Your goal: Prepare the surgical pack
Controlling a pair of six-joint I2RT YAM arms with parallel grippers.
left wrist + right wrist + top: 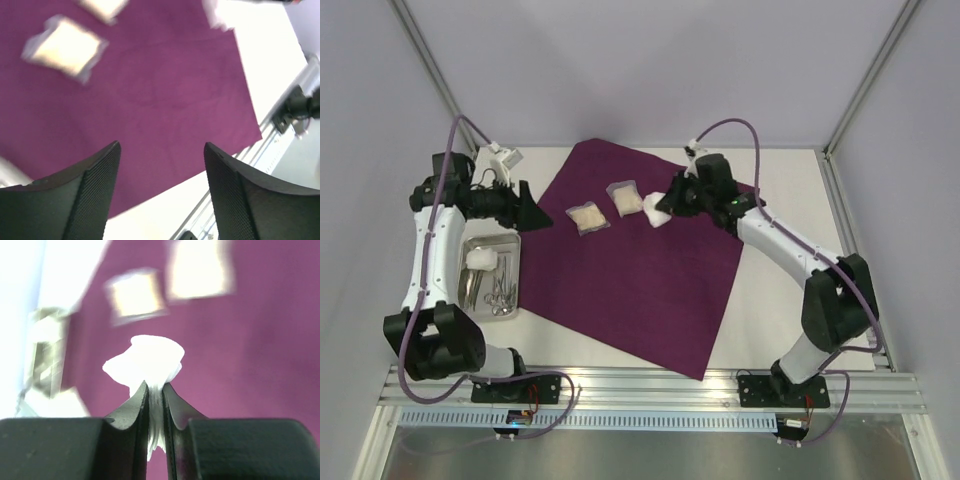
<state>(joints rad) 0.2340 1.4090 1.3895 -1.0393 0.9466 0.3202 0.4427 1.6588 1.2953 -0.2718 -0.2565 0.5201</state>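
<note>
The surgical pack [630, 275] lies spread out as a big plum-purple sheet across the middle of the table, also filling the left wrist view [150, 95] and the right wrist view [260, 355]. Two pale square packets [587, 217] [624, 197] rest on its far part. My right gripper [665, 205] [156, 386] is shut on a white wad of gauze [655, 214] [147, 357], held above the sheet just right of the packets. My left gripper [540, 212] [161, 145] hangs open and empty over the sheet's left edge.
A metal tray [510, 240] with several instruments and a white item stands left of the sheet, under the left arm. Aluminium rails run along the near table edge [650, 385].
</note>
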